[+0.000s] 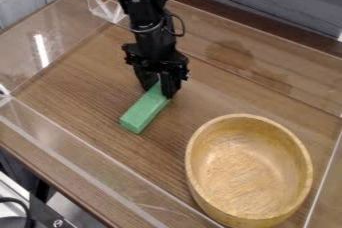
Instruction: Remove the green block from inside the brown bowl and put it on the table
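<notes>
Brown wood-grain covers the table (80, 92), which has low clear acrylic walls (54, 142) along its edges and a grey plank wall (281, 2) behind it. The green block (143, 111) lies flat on the table, outside the brown bowl (250, 170), which stands empty at about four o'clock from it. The black gripper (160, 87) points straight down at the block's far end, at about one o'clock, its fingers clenched around that end.
</notes>
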Available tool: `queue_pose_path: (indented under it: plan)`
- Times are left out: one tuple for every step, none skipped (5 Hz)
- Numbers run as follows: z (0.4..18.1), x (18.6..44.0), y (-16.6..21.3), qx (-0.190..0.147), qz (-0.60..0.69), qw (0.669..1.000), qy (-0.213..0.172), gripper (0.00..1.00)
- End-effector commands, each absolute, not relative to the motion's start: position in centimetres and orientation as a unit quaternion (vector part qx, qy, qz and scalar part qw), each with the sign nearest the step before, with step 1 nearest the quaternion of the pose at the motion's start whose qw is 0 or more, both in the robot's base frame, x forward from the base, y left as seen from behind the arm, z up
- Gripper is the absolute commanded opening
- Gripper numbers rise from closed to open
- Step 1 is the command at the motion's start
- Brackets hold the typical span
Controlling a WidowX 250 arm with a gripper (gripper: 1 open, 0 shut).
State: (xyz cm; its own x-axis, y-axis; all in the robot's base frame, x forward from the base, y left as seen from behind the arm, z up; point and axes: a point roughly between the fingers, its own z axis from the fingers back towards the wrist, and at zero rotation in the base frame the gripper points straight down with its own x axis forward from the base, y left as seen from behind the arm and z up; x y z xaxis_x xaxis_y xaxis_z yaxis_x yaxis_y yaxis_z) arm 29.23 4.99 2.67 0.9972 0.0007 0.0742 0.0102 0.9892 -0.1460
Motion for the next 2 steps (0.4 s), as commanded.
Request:
queue_pose_path:
  plan:
    - [3.89,30.32,4.99,-0.069,-0.007,0.996,-0.056,0.0]
    - [3.92,30.38,5.04,-0.07,-0.006,0.996,-0.051,0.0]
